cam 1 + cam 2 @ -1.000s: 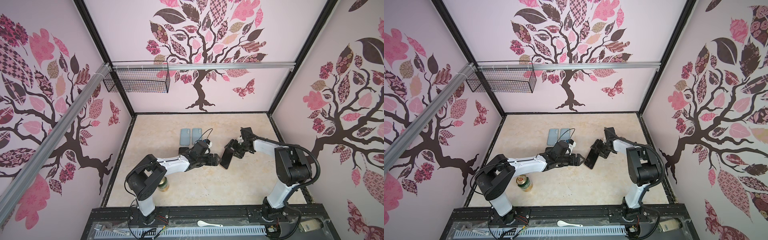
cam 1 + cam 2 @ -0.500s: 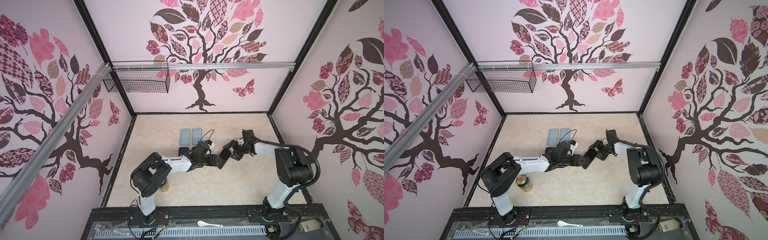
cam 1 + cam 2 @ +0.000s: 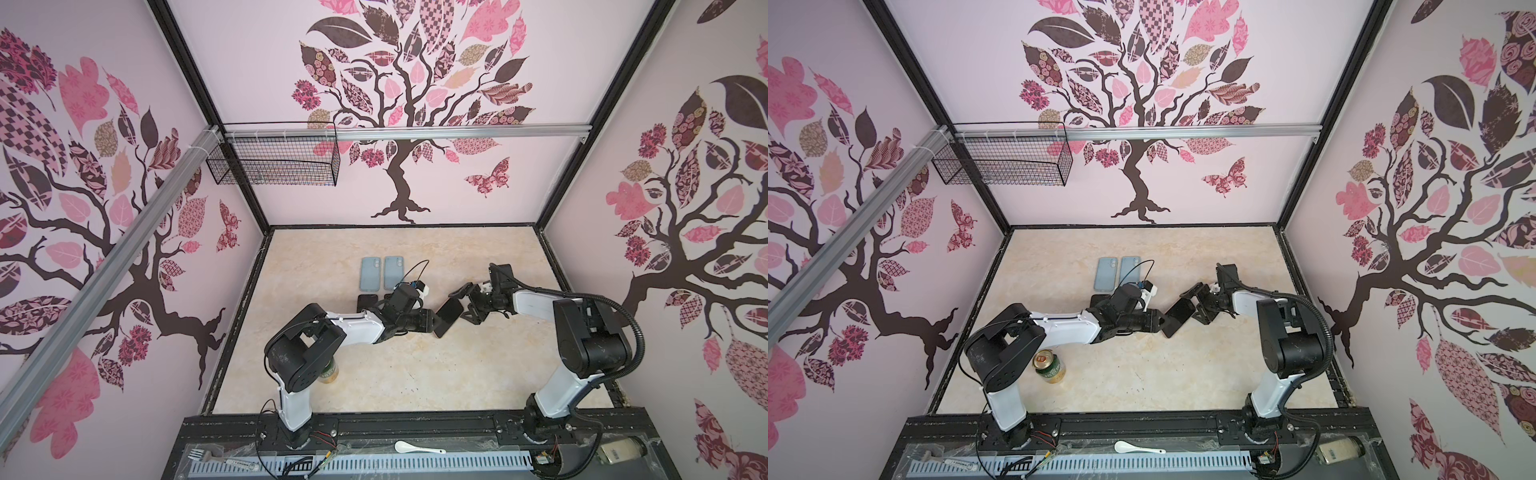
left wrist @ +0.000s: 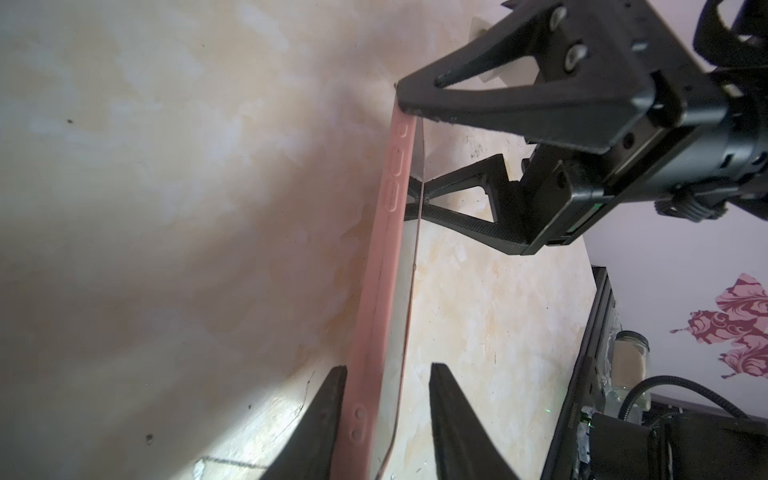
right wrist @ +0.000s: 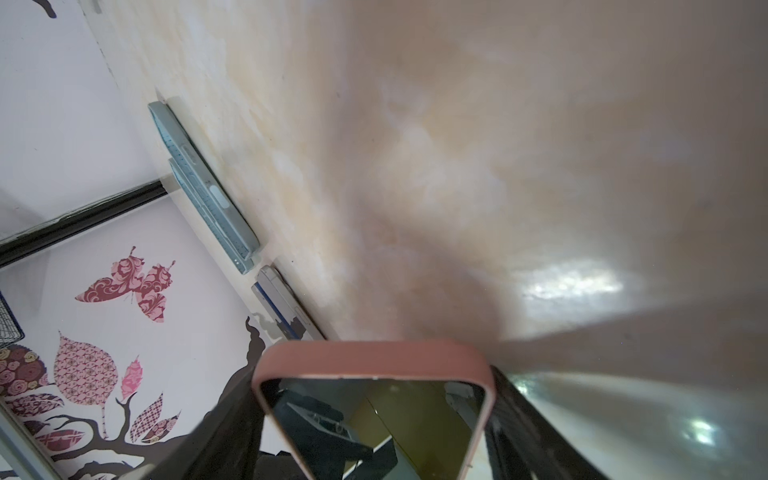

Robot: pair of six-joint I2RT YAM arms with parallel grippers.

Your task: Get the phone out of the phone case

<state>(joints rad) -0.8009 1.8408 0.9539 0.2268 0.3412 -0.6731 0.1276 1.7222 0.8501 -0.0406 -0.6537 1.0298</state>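
Left claw (image 3: 434, 323) is now straddling the lower end of the black glass-fronted phone (image 3: 449, 318). A second ago it was hanging clear at 9 o'clock of the phone with its jaws much wider. Its jaws are standing apart: in the left wrist view one matte black finger (image 4: 331, 402) is pressing on the salmon-pink rubbery phone case (image 4: 382, 270), while its partner is leaving a sliver of daylight beside the screen.

At 2 o'clock the right claw (image 3: 465, 306) is clamping the case's upper end across its width, just as before. It is keeping the phone in its case and tilted over the middle of the glossy beige marbled tabletop (image 3: 415, 374). Whether the lower end is touching the tabletop I cannot tell. The case is showing rounded corners and raised oval buttons.

At 11 o'clock two pale blue-grey rounded slabs (image 3: 369, 273) are lying flat side by side. At 7 o'clock a green-and-gold metal can (image 3: 1049, 365) is standing upright, its contents not showing. Higher at 11 o'clock a black wire basket (image 3: 274, 166) is hanging on the back wall; what is lying inside I cannot tell. At 5 o'clock a clear glass jar (image 3: 1339, 451) is holding pale beige powder.
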